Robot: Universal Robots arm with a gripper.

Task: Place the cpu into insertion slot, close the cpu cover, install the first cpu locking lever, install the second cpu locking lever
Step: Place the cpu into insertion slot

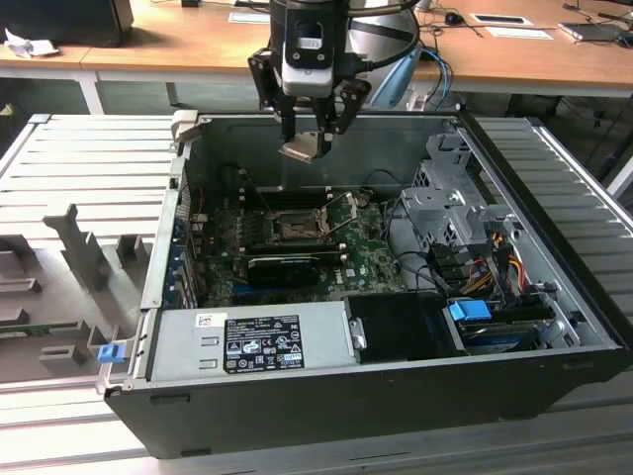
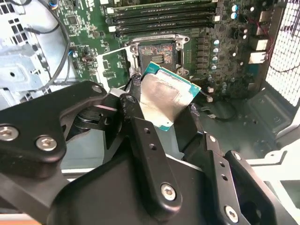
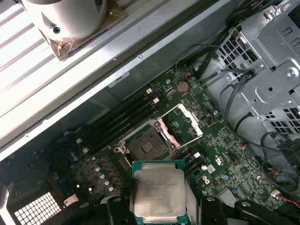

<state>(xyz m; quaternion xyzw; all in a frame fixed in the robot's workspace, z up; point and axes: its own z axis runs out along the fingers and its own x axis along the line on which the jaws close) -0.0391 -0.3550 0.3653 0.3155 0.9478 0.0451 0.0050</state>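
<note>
I hold the gripper (image 1: 307,144) above the open computer case (image 1: 396,401), near its far wall in the exterior view. The jaws pinch the cpu (image 2: 166,98) by two opposite edges. The chip hangs tilted, well apart from the motherboard (image 3: 220,140) beneath it. The insertion slot (image 3: 144,146) lies bare, its contact field exposed. The cpu cover (image 3: 180,123) stands swung open, just beside the slot.
</note>
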